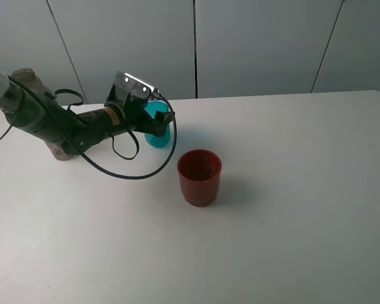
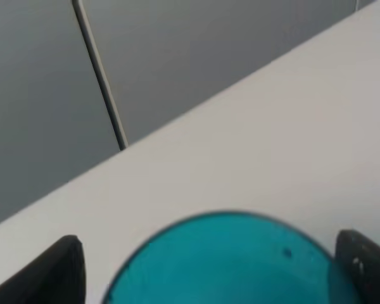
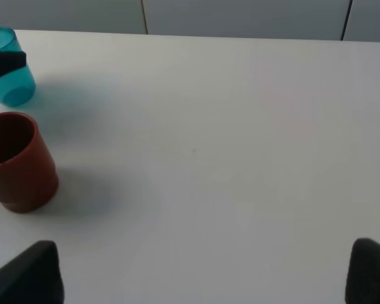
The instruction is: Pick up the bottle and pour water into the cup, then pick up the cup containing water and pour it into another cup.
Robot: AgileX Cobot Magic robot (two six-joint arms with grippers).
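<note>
The left pincer (image 1: 157, 121) is open around the upright teal cup (image 1: 158, 128), far left of the red cup (image 1: 199, 177). The tabletop (image 1: 304, 209) lies bare to the right. The right pincer (image 3: 202, 272) gapes wide, holding nothing.

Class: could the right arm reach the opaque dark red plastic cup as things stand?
Probably yes. The opaque dark red plastic cup stands alone on the white table, with bare surface on the right arm's side; the left gripper and translucent teal tumbler sit behind it.

The left gripper (image 1: 159, 120) is open around the translucent teal plastic tumbler (image 1: 158, 128), upright, near the upright opaque dark red plastic cup (image 1: 199, 177).
</note>
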